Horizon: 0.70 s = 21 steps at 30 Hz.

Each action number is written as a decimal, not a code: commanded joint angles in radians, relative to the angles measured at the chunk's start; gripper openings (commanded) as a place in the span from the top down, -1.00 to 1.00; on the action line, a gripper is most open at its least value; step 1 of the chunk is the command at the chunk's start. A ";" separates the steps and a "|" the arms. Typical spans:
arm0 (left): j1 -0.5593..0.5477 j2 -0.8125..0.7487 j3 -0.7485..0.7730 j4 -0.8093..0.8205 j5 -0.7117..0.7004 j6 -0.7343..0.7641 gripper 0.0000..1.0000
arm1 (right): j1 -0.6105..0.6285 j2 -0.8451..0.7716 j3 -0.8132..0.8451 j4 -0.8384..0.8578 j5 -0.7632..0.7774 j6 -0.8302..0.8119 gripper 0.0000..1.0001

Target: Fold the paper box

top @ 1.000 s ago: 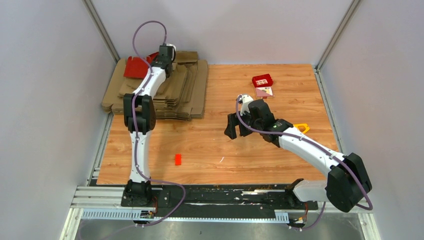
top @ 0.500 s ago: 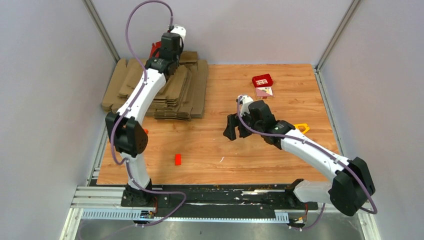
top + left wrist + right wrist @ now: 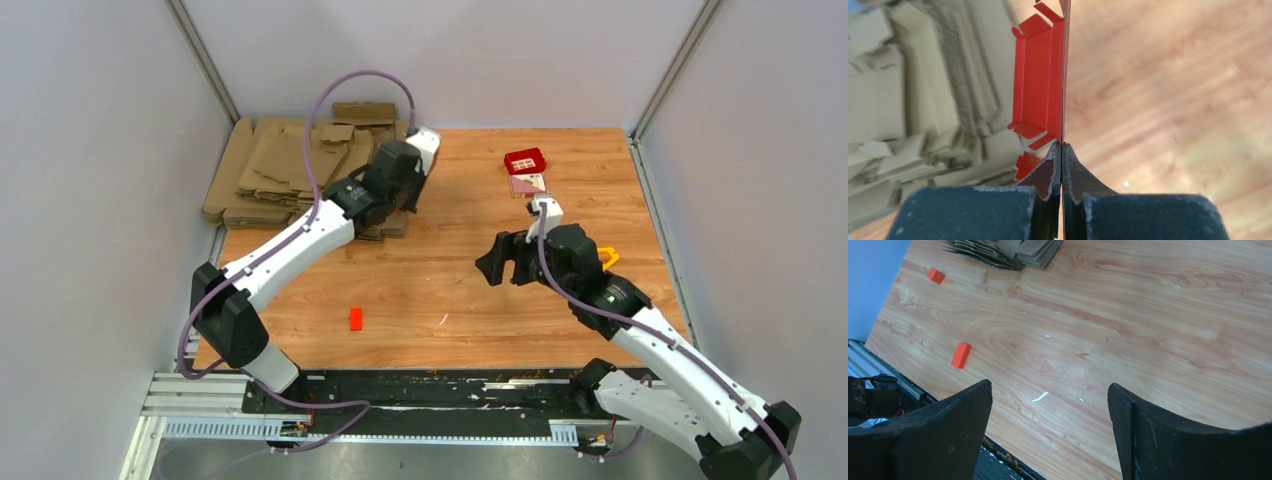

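Pinches the box [image 3: 1040, 85] by its near edge in the left gripper [image 3: 1062, 146], fingers [image 3: 1048, 170] pressed flat together on the card. Holds it edge-on to the wrist view, flaps toward the cardboard stack [image 3: 908, 100], over the table [image 3: 1173, 100] just beside that stack. Hangs the right gripper [image 3: 1048, 387] spread wide and empty over mid-table, well apart from the box. Shows a red block [image 3: 961, 355] lying on the wood nearby.

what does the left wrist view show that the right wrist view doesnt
Left wrist only: the red paper box, seen edge-on, pinched between the shut left fingers. Right wrist only: the right fingers spread open, holding nothing, plus two small red blocks. Both: the brown cardboard stack and the wooden table.
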 commanded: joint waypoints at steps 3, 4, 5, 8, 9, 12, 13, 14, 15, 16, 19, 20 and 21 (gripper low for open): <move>-0.148 -0.154 -0.144 0.041 0.018 -0.034 1.00 | 0.004 -0.169 -0.065 -0.073 0.138 0.080 -0.80; -0.158 -0.171 -0.181 0.053 0.044 -0.041 1.00 | 0.004 -0.188 -0.069 -0.087 0.152 0.091 -0.90; -0.165 -0.183 -0.204 0.057 0.069 -0.050 1.00 | 0.005 -0.204 -0.071 -0.104 0.163 0.103 -0.96; -0.179 -0.184 -0.255 0.043 0.107 -0.094 0.98 | 0.004 -0.235 -0.073 -0.158 0.177 0.129 -1.00; -0.182 -0.183 -0.275 0.046 0.121 -0.112 0.97 | 0.004 -0.239 -0.074 -0.172 0.178 0.146 -1.00; -0.189 -0.181 -0.363 0.120 0.209 -0.172 0.93 | 0.004 -0.238 -0.074 -0.231 0.185 0.242 -1.00; -0.192 -0.181 -0.395 0.161 0.242 -0.194 0.89 | 0.004 -0.231 -0.075 -0.260 0.211 0.293 -1.00; -0.194 -0.178 -0.426 0.200 0.272 -0.218 0.83 | 0.004 -0.227 -0.078 -0.286 0.233 0.349 -1.00; -0.197 -0.174 -0.455 0.241 0.318 -0.239 0.72 | 0.004 -0.222 -0.081 -0.304 0.251 0.390 -1.00; -0.200 -0.167 -0.479 0.290 0.350 -0.256 0.56 | 0.004 -0.218 -0.085 -0.319 0.264 0.428 -1.00; -0.202 -0.124 -0.533 0.382 0.454 -0.301 0.07 | 0.003 -0.209 -0.110 -0.331 0.277 0.496 -1.00; -0.202 -0.110 -0.540 0.392 0.471 -0.305 -0.03 | 0.003 -0.208 -0.123 -0.319 0.269 0.503 -0.99; -0.202 -0.098 -0.538 0.390 0.482 -0.302 -0.09 | 0.002 -0.207 -0.138 -0.300 0.257 0.508 -0.99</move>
